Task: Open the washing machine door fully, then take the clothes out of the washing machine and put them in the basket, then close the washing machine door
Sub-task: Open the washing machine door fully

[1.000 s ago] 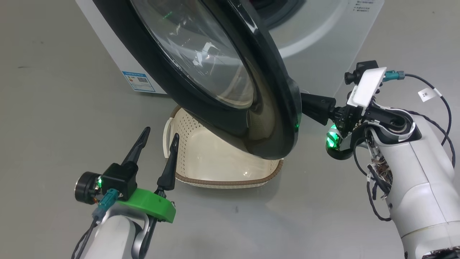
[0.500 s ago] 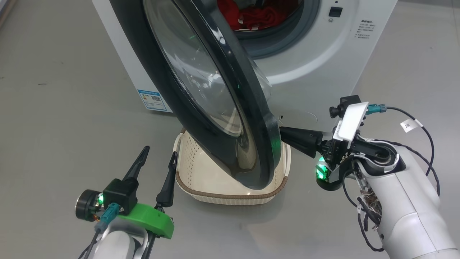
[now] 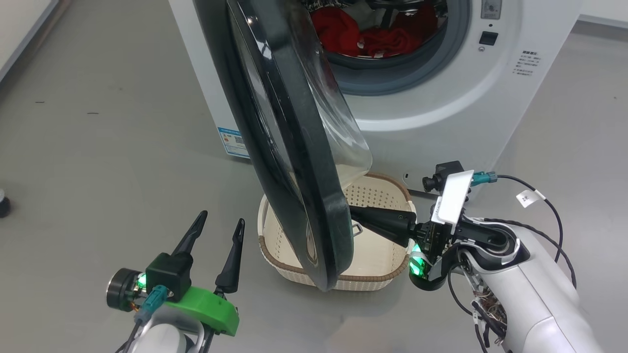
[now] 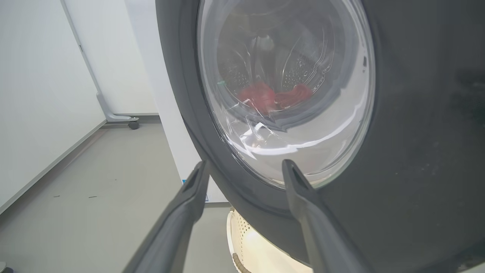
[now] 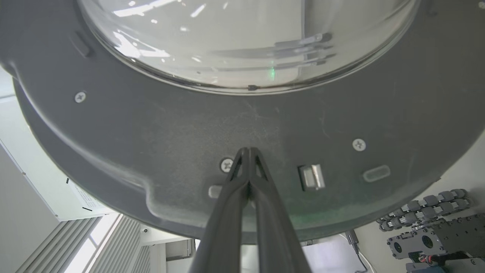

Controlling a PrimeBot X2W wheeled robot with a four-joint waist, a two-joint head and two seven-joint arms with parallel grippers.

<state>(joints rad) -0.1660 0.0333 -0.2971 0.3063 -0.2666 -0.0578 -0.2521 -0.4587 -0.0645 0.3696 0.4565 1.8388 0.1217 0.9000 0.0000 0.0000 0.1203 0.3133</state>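
Right gripper [image 3: 354, 216] has its two dark fingers pressed together into one point, nothing pinched between them. In the right wrist view the joined tips [image 5: 248, 152] sit against the dull inner face of the washing machine door [image 5: 182, 129], just beside a screw [image 5: 226, 165] and a little to the left of the metal latch piece [image 5: 311, 176], below the bulging glass bowl [image 5: 242, 41].

From the head view the washing machine door [image 3: 300, 162] stands swung well out from the washing machine [image 3: 441, 113], seen almost edge-on, its lower rim hanging over the basket [image 3: 338, 283]. That cream basket with its brown rim sits on the grey floor [image 3: 98, 147] right in front of the machine and holds no clothes.

The clothes [image 3: 373, 37] — bright red fabric — lie inside the drum, behind the grey rubber ring [image 3: 392, 81].

Left gripper [image 3: 221, 218] hovers on the door's outer side with its fingers spread and empty, close to the basket's left edge but apart from it. In its own view the left gripper [image 4: 245, 163] looks at the glass window, the red clothes [image 4: 273, 96] showing through it.
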